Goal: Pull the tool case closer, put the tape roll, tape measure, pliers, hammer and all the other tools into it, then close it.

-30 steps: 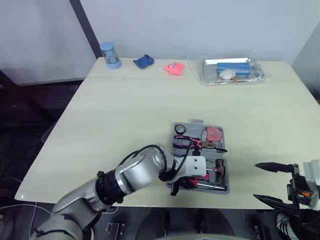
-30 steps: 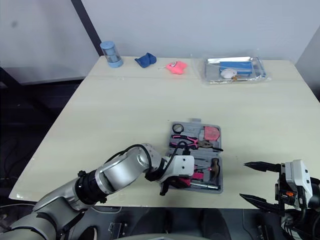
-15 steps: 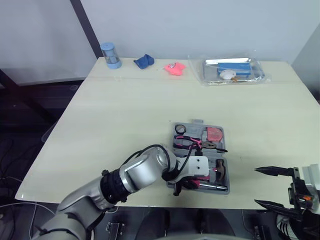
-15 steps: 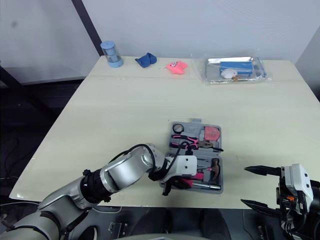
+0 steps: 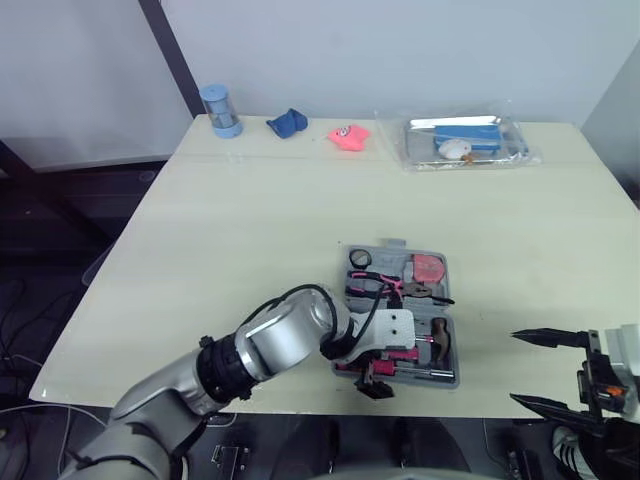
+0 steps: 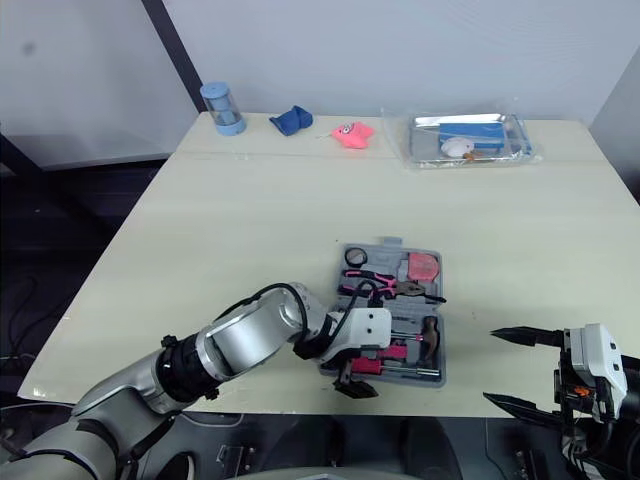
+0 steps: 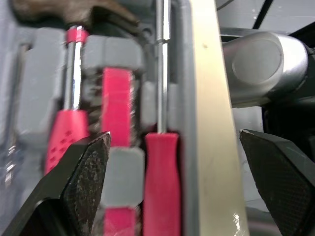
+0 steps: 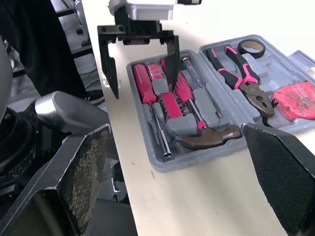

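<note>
The tool case (image 5: pixel 388 262) lay open near the table's (image 5: pixel 250 250) near edge, right of centre, and the tools looked all aboard! The left gripper (image 5: pixel 374 382) hung at its near left corner with jaws spread wide and nothing in them. One finger was over the hammer's handle and the other was outside the case wall, by the table edge. The right gripper (image 5: pixel 513 366) waited off the near right side, gaping and empty too.

The danger, as I judged it, was that edge. A tug nearer could have tipped the case off the table. The inner finger could also have caught a ribbed handle and levered a tool from its slot. The pliers (image 8: pixel 243 78) seemed to lie clear of the ridge between the halves.

The case was grey moulded plastic with shaped pockets. The screwdrivers had slim shiny shafts, and the hammer (image 8: pixel 206 135) a dark curved head. A black tape roll (image 8: pixel 252 47) and a rounded red tape measure (image 8: pixel 298 98) sat in the far half.
</note>
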